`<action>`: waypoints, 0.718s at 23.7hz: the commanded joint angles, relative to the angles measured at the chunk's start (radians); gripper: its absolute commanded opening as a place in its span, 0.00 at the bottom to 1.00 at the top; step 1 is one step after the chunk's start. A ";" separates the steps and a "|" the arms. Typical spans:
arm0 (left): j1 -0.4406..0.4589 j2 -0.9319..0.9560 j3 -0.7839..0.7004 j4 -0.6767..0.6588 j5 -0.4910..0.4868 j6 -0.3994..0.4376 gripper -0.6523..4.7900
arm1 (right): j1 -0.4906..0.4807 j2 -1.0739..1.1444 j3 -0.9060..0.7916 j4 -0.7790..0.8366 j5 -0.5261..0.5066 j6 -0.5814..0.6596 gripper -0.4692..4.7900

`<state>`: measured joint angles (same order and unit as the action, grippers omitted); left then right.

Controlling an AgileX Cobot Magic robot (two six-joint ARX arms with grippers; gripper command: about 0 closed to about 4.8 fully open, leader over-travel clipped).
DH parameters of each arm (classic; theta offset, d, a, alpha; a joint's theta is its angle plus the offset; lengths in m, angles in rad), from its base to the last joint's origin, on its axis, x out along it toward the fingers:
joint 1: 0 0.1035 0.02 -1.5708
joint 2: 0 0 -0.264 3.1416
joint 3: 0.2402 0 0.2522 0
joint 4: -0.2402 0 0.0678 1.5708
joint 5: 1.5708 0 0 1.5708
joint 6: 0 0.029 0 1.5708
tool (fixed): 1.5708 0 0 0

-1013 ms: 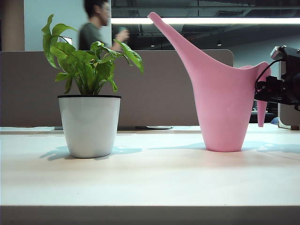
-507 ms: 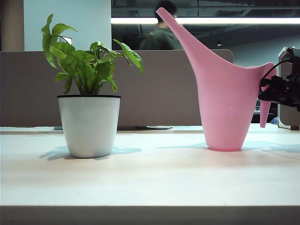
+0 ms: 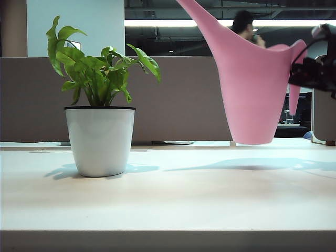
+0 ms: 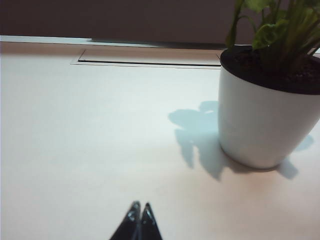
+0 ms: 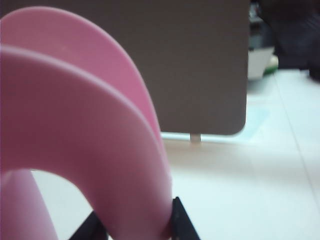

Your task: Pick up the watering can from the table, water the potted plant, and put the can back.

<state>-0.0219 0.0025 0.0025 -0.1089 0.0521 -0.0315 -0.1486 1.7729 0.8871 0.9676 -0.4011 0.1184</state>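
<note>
The pink watering can (image 3: 252,89) hangs a little above the table (image 3: 168,199) on the right, its long spout rising up and left out of the picture. My right gripper (image 3: 310,73) is shut on the can's thin handle (image 5: 115,150), with a black finger on each side. The potted plant (image 3: 100,105), green leaves in a white pot with a black rim, stands on the left of the table. My left gripper (image 4: 140,206) is shut and holds nothing. It hovers low over the tabletop, short of the white pot (image 4: 265,120).
A brown partition wall (image 3: 173,100) runs behind the table's far edge. A recessed slot cover (image 4: 150,56) lies in the tabletop near that edge. A person (image 3: 247,26) moves about beyond the partition. The can's shadow (image 3: 247,164) falls on the table below it.
The watering can has been lifted off the table and now hangs above it, shifted slightly right. My right gripper rose with it. The person behind the partition walked to the right.
</note>
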 commanded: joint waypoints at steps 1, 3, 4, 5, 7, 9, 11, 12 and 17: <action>0.002 0.000 0.004 0.010 0.005 -0.003 0.11 | 0.012 -0.070 0.016 0.005 0.033 -0.036 0.25; 0.002 0.000 0.004 0.010 0.005 -0.003 0.11 | 0.027 -0.101 0.015 -0.068 0.072 -0.098 0.25; 0.002 0.000 0.004 0.010 0.005 -0.003 0.11 | 0.035 -0.110 0.015 -0.090 0.093 -0.116 0.25; 0.001 0.000 0.004 0.010 0.005 -0.003 0.11 | 0.040 -0.120 0.015 -0.113 0.117 -0.129 0.25; 0.001 0.000 0.004 0.010 0.005 -0.003 0.11 | 0.061 -0.147 0.015 -0.159 0.183 -0.184 0.25; 0.001 0.000 0.004 0.010 0.005 -0.003 0.11 | 0.079 -0.166 0.015 -0.172 0.218 -0.237 0.25; 0.001 0.000 0.004 0.010 0.005 -0.004 0.11 | 0.105 -0.188 0.015 -0.192 0.273 -0.285 0.25; 0.001 0.000 0.004 0.010 0.005 -0.005 0.11 | 0.123 -0.204 0.015 -0.208 0.301 -0.317 0.25; 0.001 0.000 0.004 0.009 0.005 -0.006 0.11 | 0.163 -0.241 0.016 -0.222 0.363 -0.389 0.25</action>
<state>-0.0219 0.0025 0.0025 -0.1089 0.0521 -0.0353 0.0154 1.5593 0.8841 0.6357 -0.0547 -0.2974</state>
